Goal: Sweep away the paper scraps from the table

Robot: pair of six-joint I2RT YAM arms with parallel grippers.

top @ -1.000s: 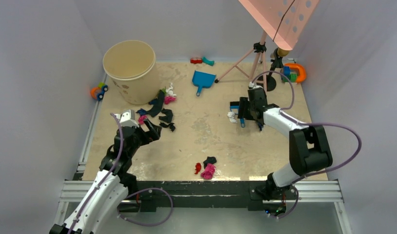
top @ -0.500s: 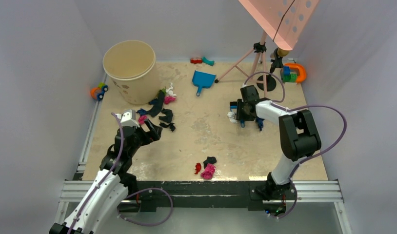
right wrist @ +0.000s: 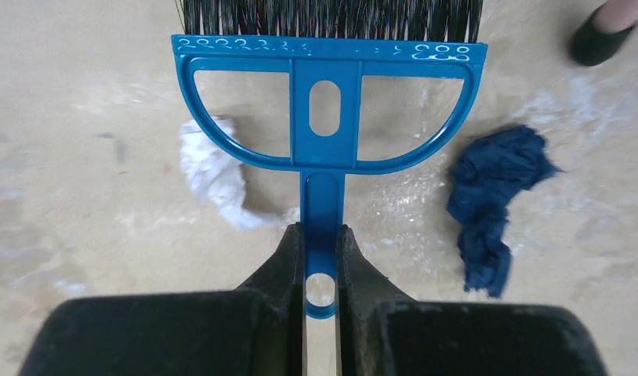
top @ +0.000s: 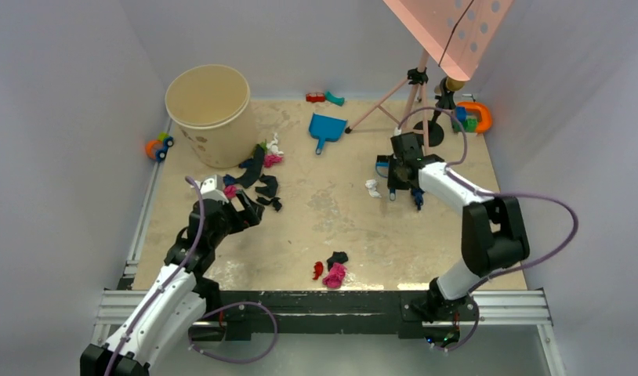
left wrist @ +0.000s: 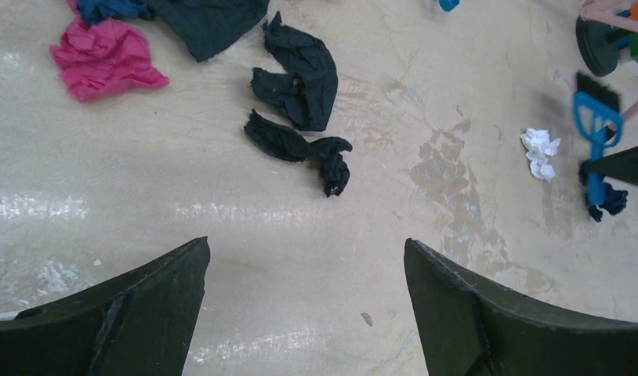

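Observation:
My right gripper (right wrist: 321,235) is shut on the thin handle of a blue hand brush (right wrist: 324,102), whose black bristles point away from me. Beside the brush lie a white paper scrap (right wrist: 214,168) and a navy scrap (right wrist: 492,188). In the top view, the right gripper (top: 398,174) is right of centre on the table (top: 425,243). The left gripper (left wrist: 306,251) hangs open over bare table, just short of black scraps (left wrist: 296,149) and a pink one (left wrist: 104,59). More scraps (top: 334,270) lie near the front edge.
A big beige bucket (top: 208,110) stands at the back left, with a scrap cluster (top: 257,176) beside it. A blue dustpan (top: 326,129) lies at the back centre. A pink tripod stand (top: 414,94) rises behind the right gripper. Toy blocks (top: 324,98) and a toy car (top: 158,146) sit at the edges.
The right gripper's jaws have closed on the brush handle, and brush and gripper have shifted slightly back and right of the white scrap. The left gripper has come down slightly.

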